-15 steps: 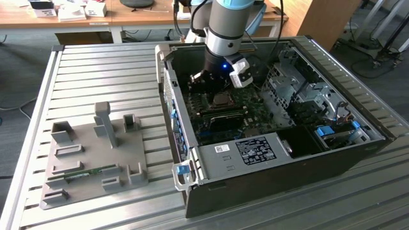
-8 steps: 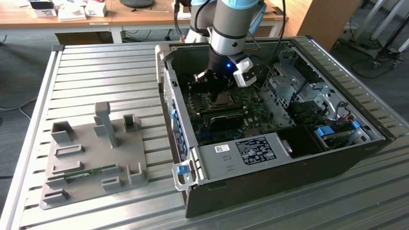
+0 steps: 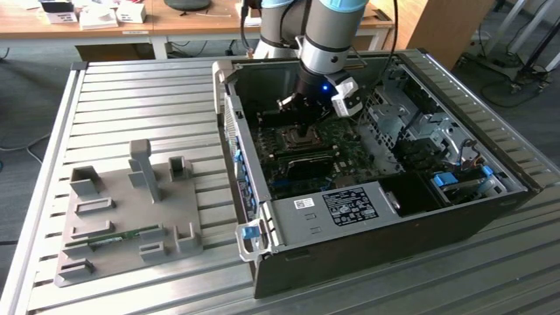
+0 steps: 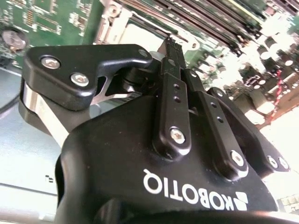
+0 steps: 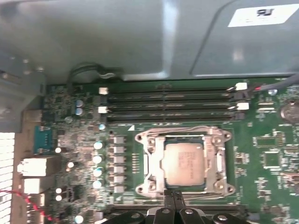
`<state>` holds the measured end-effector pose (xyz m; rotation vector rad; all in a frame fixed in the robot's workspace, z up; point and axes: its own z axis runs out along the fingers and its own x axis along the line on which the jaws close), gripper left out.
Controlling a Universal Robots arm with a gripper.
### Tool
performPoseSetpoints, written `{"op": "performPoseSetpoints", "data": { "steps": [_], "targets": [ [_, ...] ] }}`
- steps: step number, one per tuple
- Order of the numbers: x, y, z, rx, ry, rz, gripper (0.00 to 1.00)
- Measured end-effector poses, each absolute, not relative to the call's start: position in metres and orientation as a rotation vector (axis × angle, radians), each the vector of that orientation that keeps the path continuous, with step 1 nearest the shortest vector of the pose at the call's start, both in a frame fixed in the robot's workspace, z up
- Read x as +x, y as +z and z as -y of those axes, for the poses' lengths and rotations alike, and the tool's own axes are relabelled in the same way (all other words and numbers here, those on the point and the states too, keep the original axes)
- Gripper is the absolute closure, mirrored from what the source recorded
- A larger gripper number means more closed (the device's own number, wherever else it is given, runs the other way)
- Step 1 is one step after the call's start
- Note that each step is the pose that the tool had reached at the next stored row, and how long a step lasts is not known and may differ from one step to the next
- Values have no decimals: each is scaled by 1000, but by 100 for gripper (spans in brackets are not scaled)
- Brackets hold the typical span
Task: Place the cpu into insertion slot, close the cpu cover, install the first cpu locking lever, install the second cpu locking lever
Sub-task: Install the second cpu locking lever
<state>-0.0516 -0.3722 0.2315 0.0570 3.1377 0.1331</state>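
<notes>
In the first wrist view the cpu (image 5: pixel 184 163), a silver-grey square chip, lies flat in the insertion slot (image 5: pixel 140 189) on the green board. The cpu cover (image 5: pixel 153 156), a silvery frame, lies down around the chip. A thin wire lever (image 5: pixel 187 128) runs along the socket's edge nearest the memory slots. My gripper (image 5: pixel 174 198) is shut with its black fingertips together, right at the socket edge away from those slots, and nothing shows between them. The second wrist view has the same shut gripper (image 4: pixel 170 44) just above the board. In the exterior view the gripper (image 3: pixel 303 133) reaches down into the open computer case.
The black computer case (image 3: pixel 376 223) lies open on a slatted metal table (image 3: pixel 140 98). Long black memory slots (image 5: pixel 168 105) run beside the socket. Case walls and a drive cage (image 3: pixel 411 125) hem the arm in. A grey fixture plate (image 3: pixel 122 210) sits at the exterior view's left.
</notes>
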Motion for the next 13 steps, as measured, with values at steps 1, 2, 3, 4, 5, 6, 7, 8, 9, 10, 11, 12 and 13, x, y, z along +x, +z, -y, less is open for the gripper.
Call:
{"op": "performPoseSetpoints", "data": {
  "steps": [1, 2, 3, 4, 5, 6, 7, 8, 9, 10, 11, 12, 13],
  "targets": [
    [-50, 232, 372, 57, 133, -3138, 89],
    [-49, 232, 371, 57, 133, -3138, 89],
    [-48, 232, 371, 57, 133, -3138, 89],
    [-47, 232, 370, 57, 133, -3138, 89],
    [-46, 232, 369, 57, 133, -3138, 89],
    [-45, 232, 368, 57, 133, -3138, 89],
    [-45, 232, 366, 57, 133, -3138, 89],
    [-44, 231, 365, 57, 133, -3138, 89],
    [-44, 231, 363, 57, 133, -3138, 89],
    [-43, 231, 362, 57, 133, -3138, 89],
    [-43, 231, 361, 57, 133, -3138, 89],
    [-43, 231, 359, 57, 133, -3138, 89],
    [-43, 231, 359, 53, 133, -3138, 89]
  ]
}}
